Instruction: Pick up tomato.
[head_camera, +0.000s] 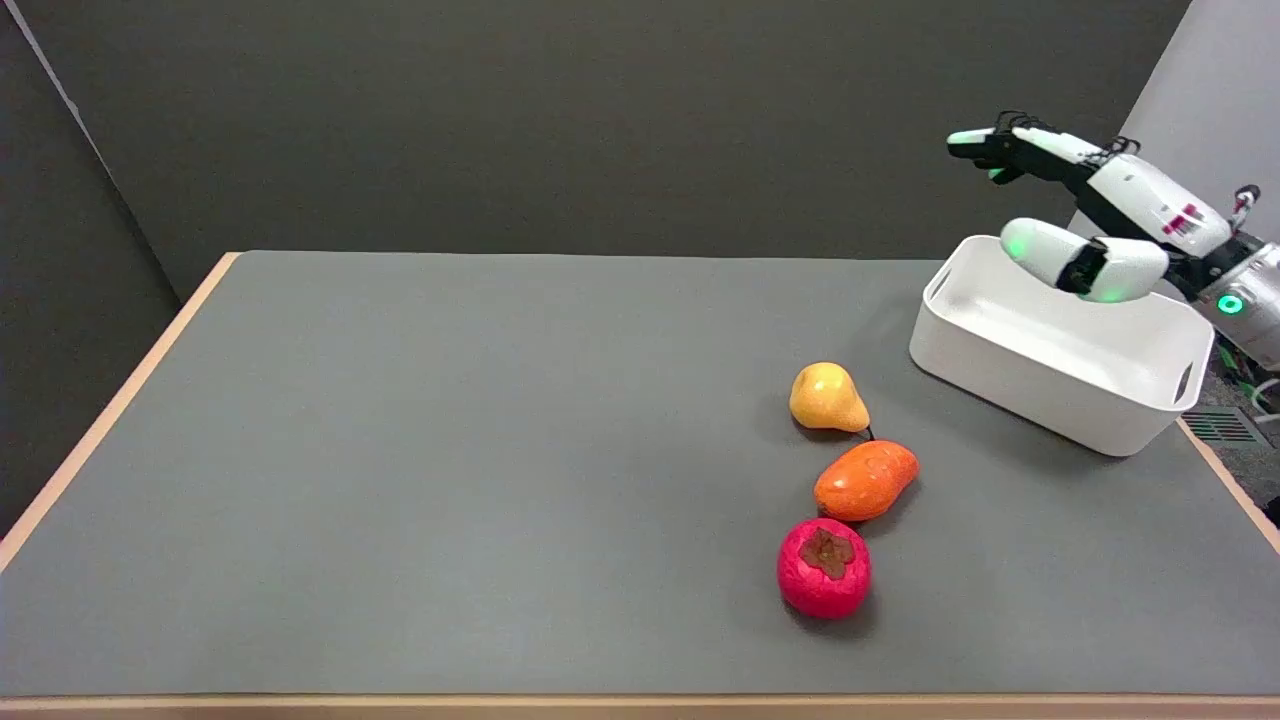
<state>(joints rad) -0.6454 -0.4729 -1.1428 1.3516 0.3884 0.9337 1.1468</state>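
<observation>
1. Right hand (1085, 215): raised in the air at the far right, over the bin (1050, 375), fingers spread and holding nothing, thumb apart below the stretched fingers.
2. Tomato (824, 568): red, brown calyx facing up, resting on the table (400, 450), well apart from the hand, down and to its left, nearest the front edge.
3. Orange fruit (866, 481): just beyond the tomato, touching or nearly touching it, closer to the hand.
4. Pear (827, 399): yellow, lying beyond the orange fruit, left of the bin, below and left of the hand.
5. Bin: white, open-topped, directly under the hand, at the table's right edge.
</observation>
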